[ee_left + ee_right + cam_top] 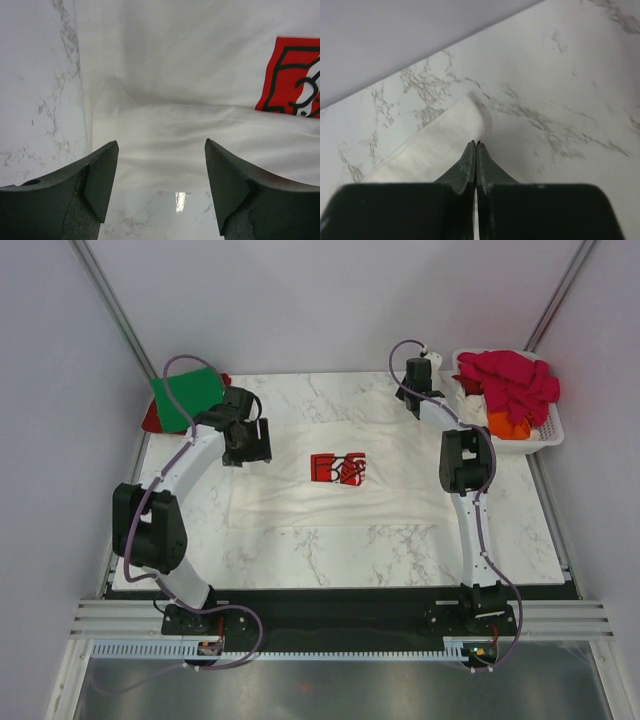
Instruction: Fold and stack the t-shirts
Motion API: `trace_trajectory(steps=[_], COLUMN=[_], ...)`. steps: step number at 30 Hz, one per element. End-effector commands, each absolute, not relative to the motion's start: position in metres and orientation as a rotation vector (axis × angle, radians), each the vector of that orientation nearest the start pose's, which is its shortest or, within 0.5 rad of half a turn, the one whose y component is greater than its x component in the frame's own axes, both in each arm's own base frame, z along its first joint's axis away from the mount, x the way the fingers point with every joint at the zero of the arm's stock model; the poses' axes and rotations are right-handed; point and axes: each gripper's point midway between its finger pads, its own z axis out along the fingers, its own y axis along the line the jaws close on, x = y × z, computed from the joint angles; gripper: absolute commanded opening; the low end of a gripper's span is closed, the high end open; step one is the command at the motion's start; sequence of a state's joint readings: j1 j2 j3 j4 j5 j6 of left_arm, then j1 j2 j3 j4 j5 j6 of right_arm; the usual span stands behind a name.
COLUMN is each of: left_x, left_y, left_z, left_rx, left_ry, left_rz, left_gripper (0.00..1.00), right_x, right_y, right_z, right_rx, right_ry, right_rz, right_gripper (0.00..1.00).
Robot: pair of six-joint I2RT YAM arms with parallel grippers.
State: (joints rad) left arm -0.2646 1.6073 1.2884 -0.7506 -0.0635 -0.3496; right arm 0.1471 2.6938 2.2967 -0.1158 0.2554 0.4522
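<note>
Robot lab test cell
Plain white panels (330, 300) wall in a marble-patterned table (330, 550), one just beyond the right gripper (476, 145); a slotted metal rail (560, 618) lies by the arms' bases

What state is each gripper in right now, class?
Left gripper: open, empty, above the white t-shirt.
Right gripper: shut, apparently pinching the white t-shirt's corner.

One high camera looks down on the whole counter (300, 560); both wrist cameras sit close over the white shirt (290, 495).
</note>
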Motion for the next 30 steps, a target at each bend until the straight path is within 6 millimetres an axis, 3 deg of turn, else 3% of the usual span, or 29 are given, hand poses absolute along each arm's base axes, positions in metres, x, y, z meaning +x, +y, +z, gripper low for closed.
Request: trace_trajectory(steps=[1, 2, 3, 5, 6, 7, 9, 10, 11, 12, 14, 15, 17, 24, 30], left_x=[0.405, 0.416, 0.437, 0.459, 0.476, 0.488, 0.514, 0.523, 0.529, 0.543, 0.551, 0.561, 0.568, 0.574, 0.572], left_y=[-0.095, -0.089, -0.089, -0.073, -0.070, -0.060, -0.052, -0.047, -0.046, -0.047, -0.041, -0.041, -0.039, -0.035, -0.039], left_z=[0.144, 0.140, 0.137, 0.128, 0.137, 0.111, 0.109, 0.088, 0.081, 0.089, 0.075, 0.082, 0.067, 0.056, 0.047], left_rx=[-0.192, -0.208, -0.224, -0.259, -0.267, -0.265, -0.275, -0.272, -0.265, -0.264, -0.265, -0.267, -0.272, -0.312, -0.325], left_ry=[2.541, 2.547, 2.544, 2.541, 2.505, 2.548, 2.517, 2.549, 2.560, 2.525, 2.536, 2.509, 2.531, 2.543, 2.564], left_rz=[-0.073, -0.031, -0.020, 0.056, 0.059, 0.098, 0.125, 0.134, 0.124, 0.116, 0.142, 0.131, 0.087, 0.019, -0.003], left_gripper=[0.77, 0.76, 0.75, 0.71, 0.69, 0.68, 0.66, 0.66, 0.66, 0.66, 0.68, 0.68, 0.69, 0.66, 0.55], right_x=[0.690, 0.688, 0.685, 0.683, 0.683, 0.684, 0.685, 0.686, 0.686, 0.686, 0.685, 0.685, 0.685, 0.683, 0.682], right_y=[0.076, 0.076, 0.078, 0.079, 0.077, 0.079, 0.080, 0.081, 0.082, 0.082, 0.085, 0.085, 0.086, 0.084, 0.078], right_z=[0.092, 0.119, 0.118, 0.119, 0.118, 0.119, 0.120, 0.122, 0.124, 0.125, 0.125, 0.125, 0.124, 0.118, 0.111], right_rx=[0.514, 0.519, 0.517, 0.508, 0.508, 0.498, 0.489, 0.485, 0.479, 0.475, 0.465, 0.462, 0.465, 0.475, 0.486], right_ry=[1.908, 1.855, 1.858, 1.873, 1.879, 1.885, 1.889, 1.887, 1.887, 1.887, 1.892, 1.893, 1.895, 1.917, 1.930], right_rz=[0.170, 0.195, 0.199, 0.196, 0.196, 0.205, 0.226, 0.230, 0.240, 0.244, 0.256, 0.261, 0.269, 0.268, 0.262], right_gripper=[0.00, 0.00, 0.00, 0.00, 0.00, 0.00, 0.00, 0.00, 0.00, 0.00, 0.00, 0.00, 0.00, 0.00, 0.00])
